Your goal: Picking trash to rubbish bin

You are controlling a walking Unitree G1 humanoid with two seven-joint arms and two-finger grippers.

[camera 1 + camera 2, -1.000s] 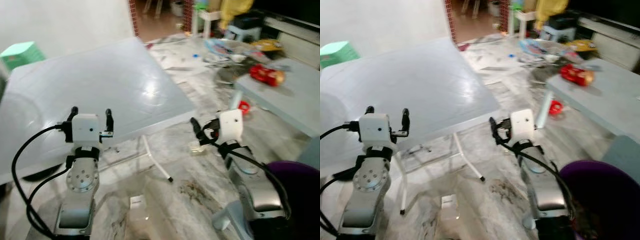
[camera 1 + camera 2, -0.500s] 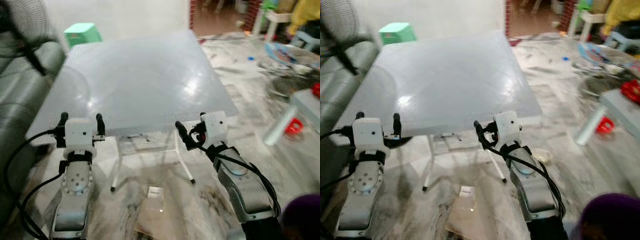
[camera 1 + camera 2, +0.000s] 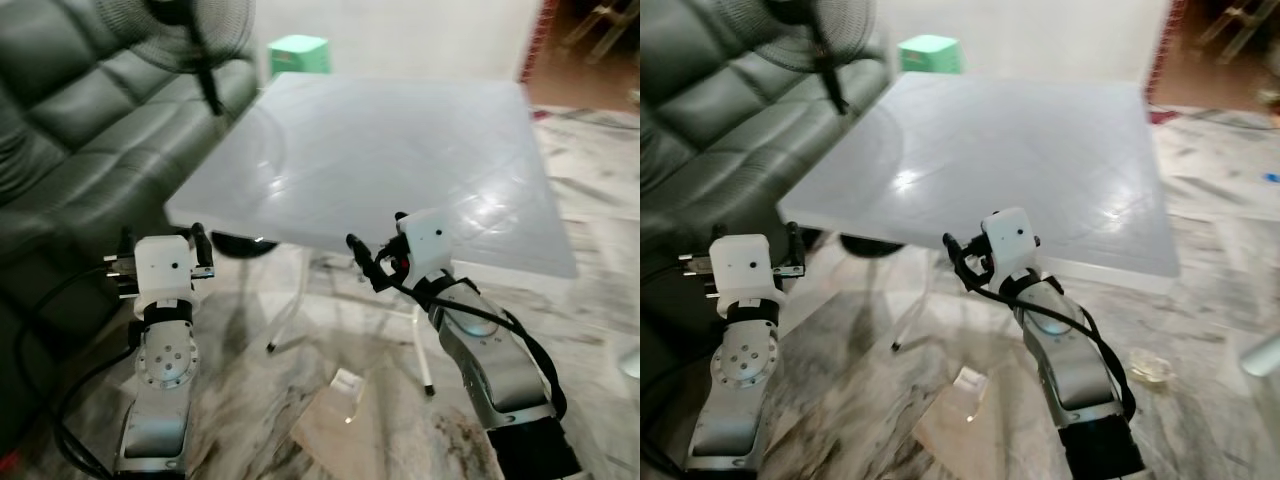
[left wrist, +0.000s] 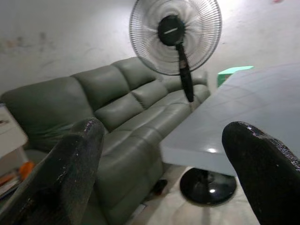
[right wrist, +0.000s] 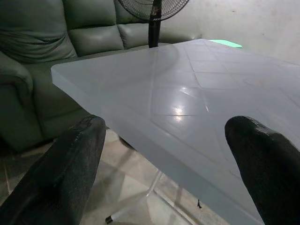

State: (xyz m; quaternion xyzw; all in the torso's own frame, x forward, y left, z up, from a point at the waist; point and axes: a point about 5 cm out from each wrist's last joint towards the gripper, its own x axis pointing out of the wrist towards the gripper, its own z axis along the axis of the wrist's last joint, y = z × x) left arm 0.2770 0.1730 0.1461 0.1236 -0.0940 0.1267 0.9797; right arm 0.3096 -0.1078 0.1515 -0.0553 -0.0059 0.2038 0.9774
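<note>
Both grippers' fingers (image 5: 77, 164) apart before table edge (image 3: 300, 232)

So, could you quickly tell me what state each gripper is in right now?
Left gripper: open, holding nothing.
Right gripper: open, holding nothing, at the white table's edge.

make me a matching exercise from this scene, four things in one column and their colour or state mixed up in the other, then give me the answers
1. sofa
2. stool
3. table
4. left hand

A. pale grey, glossy top
B. open, holding nothing
C. dark leather
D. mint green

Pairs: 1-C, 2-D, 3-A, 4-B
</note>
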